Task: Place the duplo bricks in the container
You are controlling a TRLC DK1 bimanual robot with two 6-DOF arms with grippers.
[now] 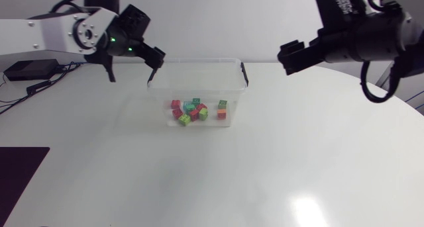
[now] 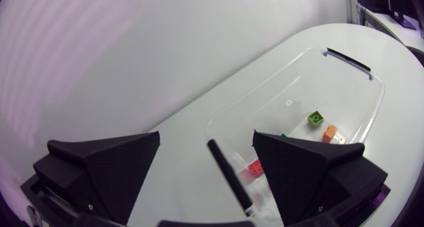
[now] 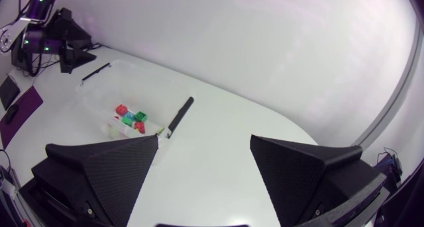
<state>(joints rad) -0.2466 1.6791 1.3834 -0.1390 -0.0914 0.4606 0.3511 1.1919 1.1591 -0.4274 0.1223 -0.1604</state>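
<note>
While every duplo brick I can find is lying inside the clear container (image 1: 192,60), the placing step is looking finished rather than under way. The duplo bricks (image 1: 195,111), red, green and orange, are sitting in a loose cluster on the container's floor, and none is showing on the bare white table (image 1: 298,154) around it.

The left pincer (image 1: 131,75) is hanging above the container's left end, close over the rim. Its wedge fingers are spread wide and gripping nothing: in the left wrist view only the container's near black handle (image 2: 228,177) and the box beyond it are showing between them. The right pincer (image 1: 286,60) is hovering well apart from the container, off its right end and raised over the table. It too is gaping wide and carrying nothing, with only table and the distant box showing between its fingers in the right wrist view.

By my judgement the task is sitting at or very near its end. What the next move is calling for is a check, not a grasp: I am looking over the table for a stray brick that an arm may be hiding. If none turns up, both arms are free to draw back. The left one needs no special care in lifting away, since its fingers are already up in the air, clear of the rim and handle.
</note>
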